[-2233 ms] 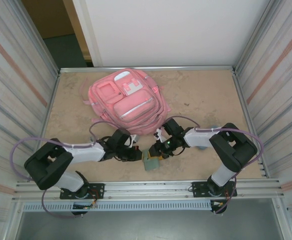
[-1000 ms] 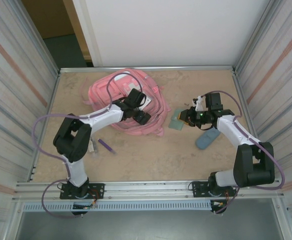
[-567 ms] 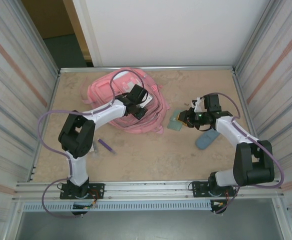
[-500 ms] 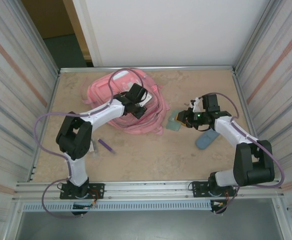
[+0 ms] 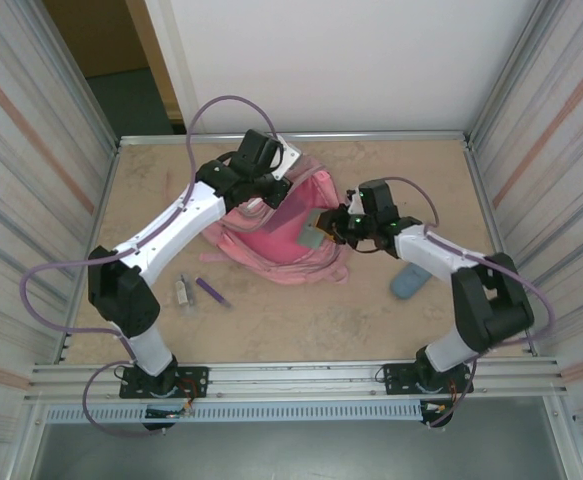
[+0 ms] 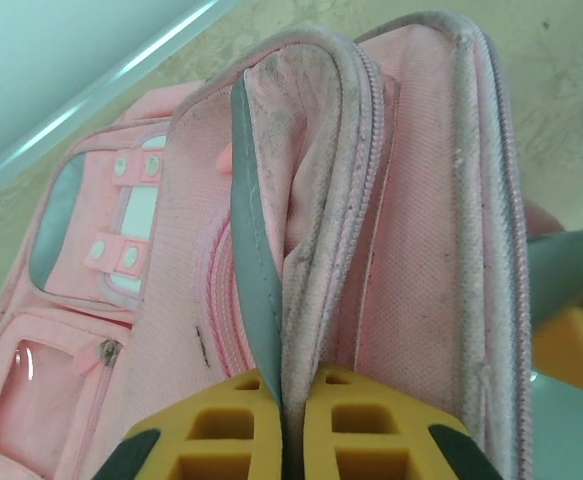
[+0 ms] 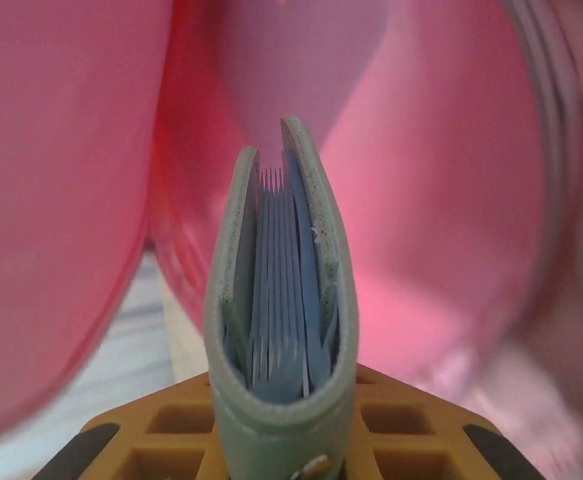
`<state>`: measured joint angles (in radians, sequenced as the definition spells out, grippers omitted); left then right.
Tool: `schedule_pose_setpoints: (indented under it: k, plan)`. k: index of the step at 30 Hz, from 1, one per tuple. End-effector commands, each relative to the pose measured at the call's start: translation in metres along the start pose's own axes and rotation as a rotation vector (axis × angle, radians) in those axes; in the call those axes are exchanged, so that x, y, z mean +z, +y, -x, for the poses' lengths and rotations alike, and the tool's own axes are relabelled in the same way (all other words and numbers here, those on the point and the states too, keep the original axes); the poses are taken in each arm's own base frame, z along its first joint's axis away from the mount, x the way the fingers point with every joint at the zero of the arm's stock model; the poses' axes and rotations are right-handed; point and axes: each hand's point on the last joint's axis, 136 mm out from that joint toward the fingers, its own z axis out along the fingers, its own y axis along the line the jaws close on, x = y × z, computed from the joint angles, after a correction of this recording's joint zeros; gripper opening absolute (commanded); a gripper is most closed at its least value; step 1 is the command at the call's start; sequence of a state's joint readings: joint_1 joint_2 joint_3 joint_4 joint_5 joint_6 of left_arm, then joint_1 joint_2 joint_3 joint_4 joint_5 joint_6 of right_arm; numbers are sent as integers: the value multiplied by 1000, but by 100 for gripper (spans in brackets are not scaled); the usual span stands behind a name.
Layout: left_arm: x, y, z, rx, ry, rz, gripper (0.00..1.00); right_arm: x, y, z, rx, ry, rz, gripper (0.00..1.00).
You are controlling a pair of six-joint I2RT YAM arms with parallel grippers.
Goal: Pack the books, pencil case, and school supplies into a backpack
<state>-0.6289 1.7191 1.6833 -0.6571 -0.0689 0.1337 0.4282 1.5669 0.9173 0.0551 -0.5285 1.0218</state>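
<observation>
Pink backpack gapes, its rim clenched in the left pincer, while the right pincer grasps the green folder at the mouth: early going, I reckon, with pencil case, purple pen and grey stick loose on the tabletop.

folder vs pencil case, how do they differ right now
The folder is sage green and flat; the pencil case is slate blue and oblong with rounded ends. The folder is clamped in the right gripper at the mouth of the backpack; the pencil case lies loose on the table, right of the backpack, in no gripper. Both are far smaller than the backpack.
</observation>
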Motion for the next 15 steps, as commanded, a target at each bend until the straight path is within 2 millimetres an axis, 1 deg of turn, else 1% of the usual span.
schedule_pose_setpoints:
  k: [1, 2, 4, 7, 9, 11, 15]
  plan:
    - [-43, 3, 64, -57, -231, -51, 0, 21, 31, 28, 45, -129, 76, 20]
    - [-43, 0, 66, -63, -235, -71, 0, 26, 35, 30, 36, -141, 74, 20]
    - [-45, -4, 70, -82, -249, -105, 0, 34, 43, 34, 87, -150, 74, 21]
    - [-49, -11, 79, -106, -284, -167, 0, 46, 57, 44, 125, -179, 124, 22]
    - [-52, -13, 82, -112, -301, -185, 0, 59, 57, 53, 143, -213, 132, 22]
    - [-56, -12, 86, -115, -318, -185, 0, 78, 58, 62, 174, -228, 141, 23]
    - [-60, -16, 91, -113, -350, -231, 0, 121, 61, 72, 228, -230, 191, 23]
